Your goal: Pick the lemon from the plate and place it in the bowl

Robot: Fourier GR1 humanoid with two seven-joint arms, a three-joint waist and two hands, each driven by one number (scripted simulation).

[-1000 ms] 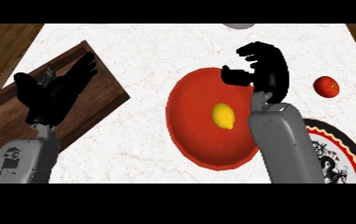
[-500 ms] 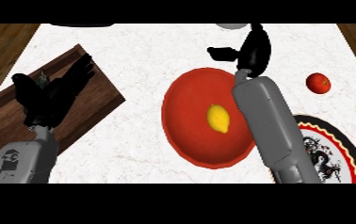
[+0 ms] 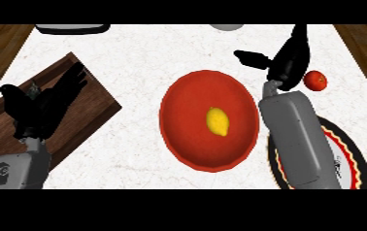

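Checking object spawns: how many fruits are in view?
2. A yellow lemon lies in the red round bowl; a small red fruit sits on the counter beside the right hand.

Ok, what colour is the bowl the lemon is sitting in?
Red, with a darker red rim; the bowl shows best in the head view.

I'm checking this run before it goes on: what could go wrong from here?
The lemon lies in the red bowl, and the right hand is open beyond the bowl's far rim. Pulling back, the forearm might clip that rim. The small red fruit sits right beside the hand and could be nudged and roll.
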